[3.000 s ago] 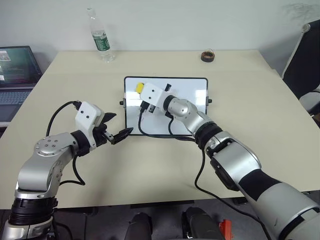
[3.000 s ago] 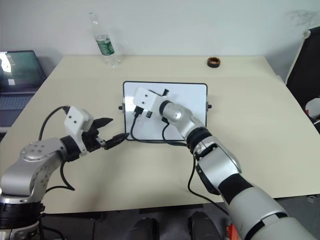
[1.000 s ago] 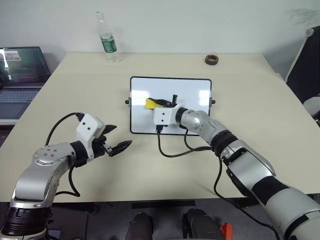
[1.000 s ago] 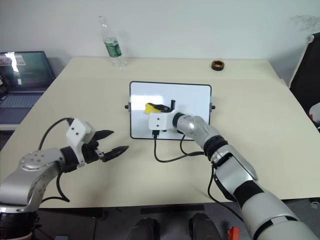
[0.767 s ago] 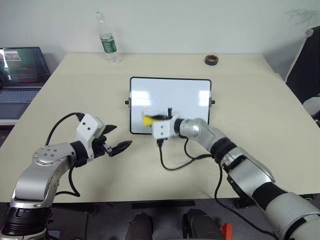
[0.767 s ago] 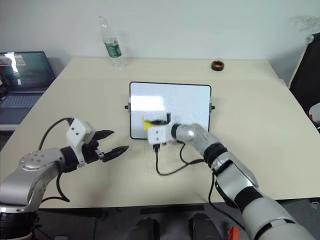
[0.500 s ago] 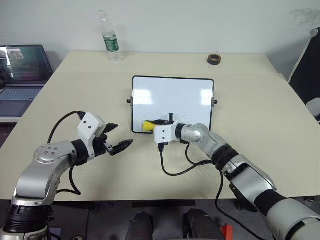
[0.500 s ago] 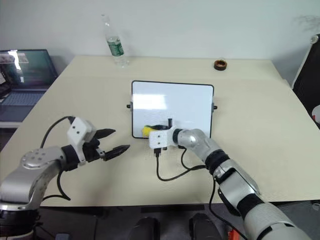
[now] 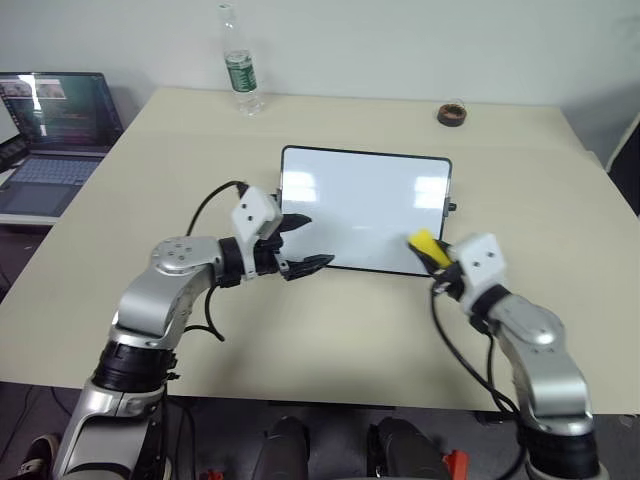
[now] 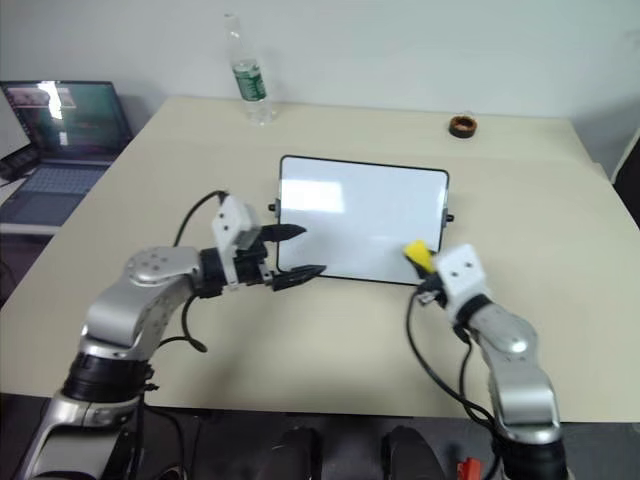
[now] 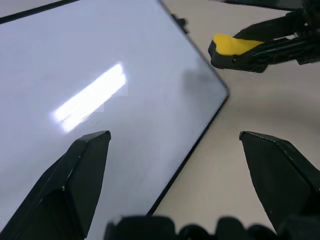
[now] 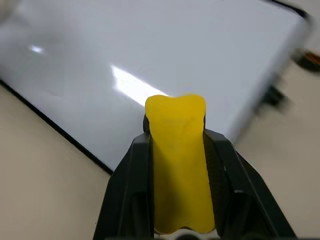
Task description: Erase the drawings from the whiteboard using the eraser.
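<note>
1. The whiteboard (image 9: pixel 366 208) lies flat near the middle of the pale table (image 9: pixel 300 330), its black frame all round and its glossy face showing bright reflections of the ceiling lights. I can make out no red marks on it from here.
2. The right gripper (image 9: pixel 432 252) sits at the whiteboard's near right corner, just over the frame edge. Its two black fingers are pinched tight on the eraser (image 9: pixel 424 243), the yellow block sticking out past the fingertips toward the whiteboard.
3. From the right wrist view the eraser (image 12: pixel 177 167) is squeezed between both fingers, with the whiteboard's white face beyond it. Whether it touches the whiteboard I cannot tell.
4. The left gripper (image 9: pixel 305 243) hangs at the whiteboard's near left corner, pointing across toward the right gripper. Its fingers are spread wide apart and have nothing between them; one tip lies over the whiteboard's left edge, the other just inside its near edge.
5. In the left wrist view the whiteboard's surface fills the left part of the gap between those spread fingers (image 11: pixel 75 175), and the yellow eraser shows at the far corner.
6. A plastic water bottle (image 9: pixel 240 70) stands well behind the whiteboard, toward the table's far left.
7. A small dark ring (image 9: pixel 453 115) rests behind the whiteboard, toward the far right.
8. An open laptop (image 9: pixel 50 125) sits off to the left of the whiteboard, beyond the table's edge.
</note>
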You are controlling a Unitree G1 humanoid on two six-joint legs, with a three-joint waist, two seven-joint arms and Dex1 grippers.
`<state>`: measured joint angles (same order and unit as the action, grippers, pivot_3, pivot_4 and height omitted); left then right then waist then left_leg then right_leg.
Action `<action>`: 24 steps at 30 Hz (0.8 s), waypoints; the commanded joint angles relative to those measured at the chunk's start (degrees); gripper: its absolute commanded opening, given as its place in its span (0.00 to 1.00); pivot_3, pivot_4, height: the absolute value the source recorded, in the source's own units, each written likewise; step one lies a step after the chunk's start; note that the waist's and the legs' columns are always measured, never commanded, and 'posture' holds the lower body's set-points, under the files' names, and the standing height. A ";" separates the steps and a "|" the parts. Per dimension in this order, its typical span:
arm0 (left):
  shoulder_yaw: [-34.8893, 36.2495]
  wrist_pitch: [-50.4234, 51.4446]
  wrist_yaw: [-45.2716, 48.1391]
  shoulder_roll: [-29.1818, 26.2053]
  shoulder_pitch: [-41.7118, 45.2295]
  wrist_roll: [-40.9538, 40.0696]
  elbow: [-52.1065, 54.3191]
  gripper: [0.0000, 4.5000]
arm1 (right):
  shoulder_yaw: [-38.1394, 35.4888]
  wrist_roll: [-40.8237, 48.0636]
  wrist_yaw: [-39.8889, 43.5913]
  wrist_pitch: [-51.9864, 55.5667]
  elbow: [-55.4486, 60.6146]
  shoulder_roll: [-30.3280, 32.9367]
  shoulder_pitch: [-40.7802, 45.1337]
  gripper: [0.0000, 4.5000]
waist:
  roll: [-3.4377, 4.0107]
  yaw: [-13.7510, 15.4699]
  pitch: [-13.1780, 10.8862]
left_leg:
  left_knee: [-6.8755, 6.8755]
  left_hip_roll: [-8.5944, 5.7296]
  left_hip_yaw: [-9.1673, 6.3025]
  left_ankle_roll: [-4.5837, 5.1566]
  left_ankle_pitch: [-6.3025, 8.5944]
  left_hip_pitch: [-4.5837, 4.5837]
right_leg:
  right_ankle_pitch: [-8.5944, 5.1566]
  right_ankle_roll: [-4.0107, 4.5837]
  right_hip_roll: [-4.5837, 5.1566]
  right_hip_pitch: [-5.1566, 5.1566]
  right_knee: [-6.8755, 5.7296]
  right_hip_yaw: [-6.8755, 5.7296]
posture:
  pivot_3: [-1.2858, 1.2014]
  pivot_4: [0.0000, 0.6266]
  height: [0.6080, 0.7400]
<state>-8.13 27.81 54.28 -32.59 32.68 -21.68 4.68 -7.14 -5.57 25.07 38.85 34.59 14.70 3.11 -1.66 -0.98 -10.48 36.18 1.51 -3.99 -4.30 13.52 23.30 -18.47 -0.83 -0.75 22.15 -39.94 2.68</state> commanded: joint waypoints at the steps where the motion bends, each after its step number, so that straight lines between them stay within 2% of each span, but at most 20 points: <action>1: -3.12 -4.24 3.93 1.23 4.26 2.29 -2.84 1.00 | -2.56 -1.15 -4.93 5.23 4.22 -0.54 -0.73 0.23 | 0.01 -0.86 -0.01 | -0.01 -0.03 0.04 0.00 0.00 -0.08 | 0.01 0.01 -0.04 -0.03 -0.02 0.02 | 0.52 0.24 1.00; 7: -7.85 -10.76 9.68 4.87 10.01 5.86 -9.51 1.00 | -4.08 1.04 -10.68 10.09 -1.03 -3.57 3.76 0.23 | 0.08 -1.91 -0.03 | -0.15 0.10 0.05 0.01 -0.01 -0.35 | -0.04 0.19 -0.22 -0.15 -0.11 0.05 | 0.52 0.24 1.00; 13: -11.41 -16.08 15.85 8.01 12.12 7.44 -11.71 1.00 | -10.21 5.38 -13.92 11.61 -10.69 -4.95 11.23 0.23 | 0.09 -1.68 -0.04 | -0.14 -0.02 0.10 0.01 -0.01 -0.24 | -0.06 0.16 -0.19 -0.14 -0.02 0.04 | 0.52 0.24 1.00; 24: -11.35 -16.86 16.00 14.74 15.51 8.66 -16.94 1.00 | -11.72 8.58 -16.55 8.03 -20.48 -2.74 15.32 0.23 | 0.12 -1.39 -0.05 | -0.13 -0.03 0.12 0.02 -0.01 -0.24 | -0.07 0.15 -0.20 -0.14 -0.05 0.05 | 0.52 0.24 1.00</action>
<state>-19.94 11.84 70.51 -18.28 46.94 -13.15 -12.25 -17.51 2.11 9.14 48.58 13.38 11.11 17.52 -1.54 -2.37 -10.52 36.05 1.49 -3.87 -4.28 13.51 23.06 -18.54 -0.68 -0.95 22.01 -39.99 2.73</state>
